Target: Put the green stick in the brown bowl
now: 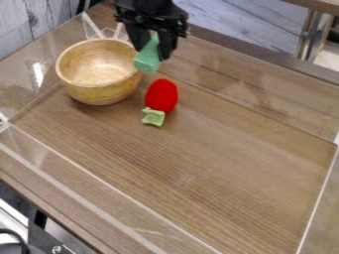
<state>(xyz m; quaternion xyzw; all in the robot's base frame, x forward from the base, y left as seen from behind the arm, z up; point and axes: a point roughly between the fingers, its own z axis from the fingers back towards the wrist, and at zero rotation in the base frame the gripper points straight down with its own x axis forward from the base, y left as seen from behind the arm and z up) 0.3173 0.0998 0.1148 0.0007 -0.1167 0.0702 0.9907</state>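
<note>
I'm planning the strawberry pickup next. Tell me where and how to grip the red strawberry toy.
Probably best: pinch the red strawberry toy across its rounded red body, from above, since the green tip sticks out low at one end.

- The green stick is a plain, light-green bar with flat sides. It is held up off the table, tilted in the view, its upper end partly hidden by the gripper. In the view its lower end shows just beside the right rim of the brown bowl; its exact height cannot be told.
- The brown bowl is round, light-brown and thick-walled, with a smooth hollow. It sits upright on the table, its opening facing up, toward the upper left of the view.
</note>
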